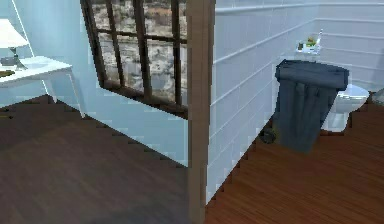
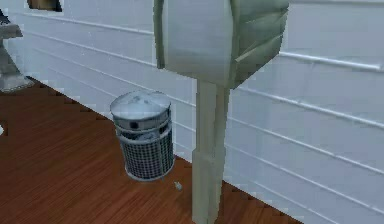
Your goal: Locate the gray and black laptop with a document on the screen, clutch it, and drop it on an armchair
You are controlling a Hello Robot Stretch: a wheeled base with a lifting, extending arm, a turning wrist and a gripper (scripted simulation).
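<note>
A: Laptop location?
B: Can't tell. The nearest candidate surface is the white desk (image 1: 50, 68) with a lamp (image 1: 10, 38), at the forward view's left.
A: Tool?
B: Can't tell its state or whether it carries anything.
A: Risks?
B: The wooden post (image 1: 200, 110) is dead ahead, so driving straight likely clips it. Veering right leads to the dark bin (image 1: 308, 105) and toilet (image 1: 352, 100), probably a wasted search. The mesh wastebasket (image 2: 145, 140) and pale pedestal (image 2: 210, 160) sit close on the arm side, and a careless turn could knock them.
</note>
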